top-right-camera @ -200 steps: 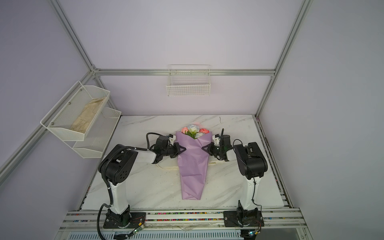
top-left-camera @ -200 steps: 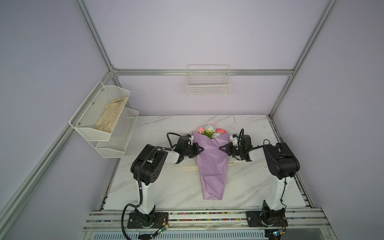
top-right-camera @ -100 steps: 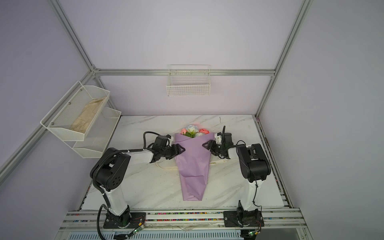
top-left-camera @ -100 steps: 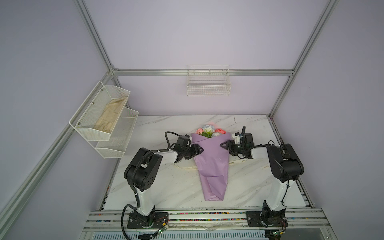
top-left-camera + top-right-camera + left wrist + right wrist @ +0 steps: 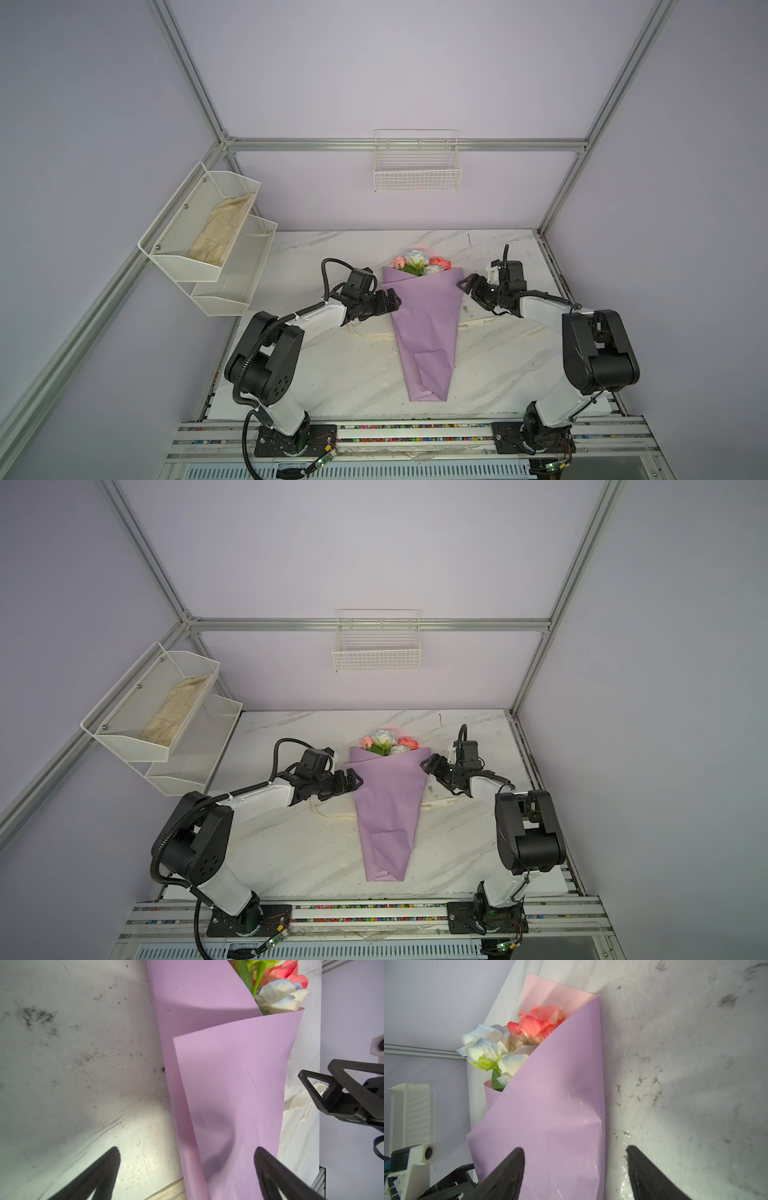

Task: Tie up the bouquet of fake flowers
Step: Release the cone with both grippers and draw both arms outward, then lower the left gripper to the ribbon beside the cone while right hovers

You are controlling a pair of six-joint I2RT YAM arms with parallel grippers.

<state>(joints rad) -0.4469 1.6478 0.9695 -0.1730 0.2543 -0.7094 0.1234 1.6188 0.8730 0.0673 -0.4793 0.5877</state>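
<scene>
The bouquet of fake flowers (image 5: pixel 424 324) lies flat near the middle of the marble tabletop (image 5: pixel 332 374). In both top views its heads point to 12 o'clock and its narrow folded end to 6 o'clock. Its lilac wrap paper (image 5: pixel 428 345) forms a long cone with one flap overlapping the other. The right wrist view shows the paper's pink inner side (image 5: pixel 550 991) behind the blooms. At the open mouth sit a pale blue-white rose (image 5: pixel 414 257), a pink one (image 5: pixel 400 262) and a pink-red one (image 5: pixel 440 262), with green leaves (image 5: pixel 417 271) below them. A cream ribbon (image 5: pixel 484 321) with printed letters lies across the tabletop under the cone, showing at its 3 o'clock and 9 o'clock sides. The left tool (image 5: pixel 390 300) is at the bouquet's 9 o'clock, just beside the wrap's edge. In the left wrist view its jaws stand wide apart, with the paper showing in the gap. Whether a finger touches the paper I cannot tell. The right tool (image 5: pixel 469 291) is at the bouquet's 3 o'clock, near the upper corner of the wrap. Its jaws are also spread wide in the right wrist view, and nothing is clamped between them. On the back wall at 12 o'clock hangs a white wire basket (image 5: pixel 417 174). On the side wall at about 10 o'clock hangs a two-tier mesh shelf (image 5: pixel 183 266), with a beige cloth (image 5: pixel 220 237) in its upper tier.
</scene>
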